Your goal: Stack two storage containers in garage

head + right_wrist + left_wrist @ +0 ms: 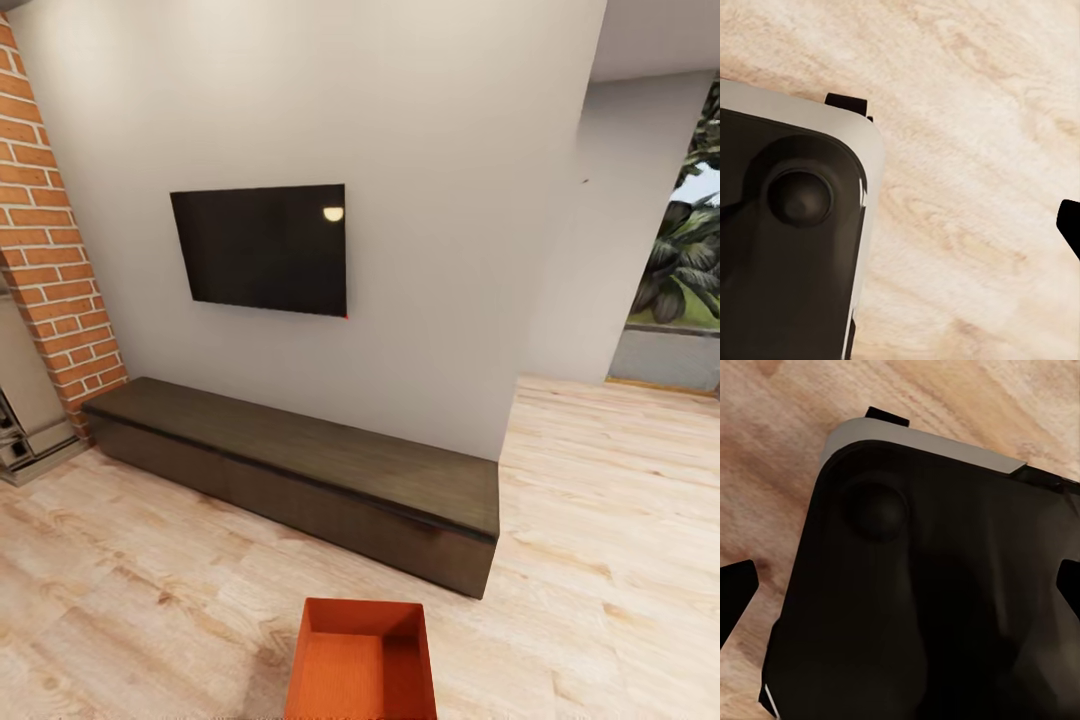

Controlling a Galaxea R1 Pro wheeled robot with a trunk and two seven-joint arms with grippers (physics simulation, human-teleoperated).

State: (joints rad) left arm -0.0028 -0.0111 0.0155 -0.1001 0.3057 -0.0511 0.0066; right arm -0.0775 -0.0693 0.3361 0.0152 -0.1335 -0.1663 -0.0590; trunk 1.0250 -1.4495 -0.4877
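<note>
One orange-red storage container (pixel 361 660) stands on the light wood-plank floor (pixel 150 580) of the living room, at the bottom middle of the head view. Its top is open and nothing lies inside. Its near end is cut off by the picture's edge. In the left wrist view my left gripper (pixel 900 592) hangs open over my own dark base (pixel 930 607), with a black fingertip (pixel 735 592) at each side. The right gripper (pixel 900 225) also looks open above the planks; one fingertip (pixel 1069 225) shows at the edge. Neither holds anything.
A long low dark wood bench (pixel 300 470) runs along the cream wall under a black wall TV (pixel 262 248), just beyond the container. A brick column (pixel 50 250) stands at the left. At the right the plank floor continues toward an opening with plants (pixel 685 260).
</note>
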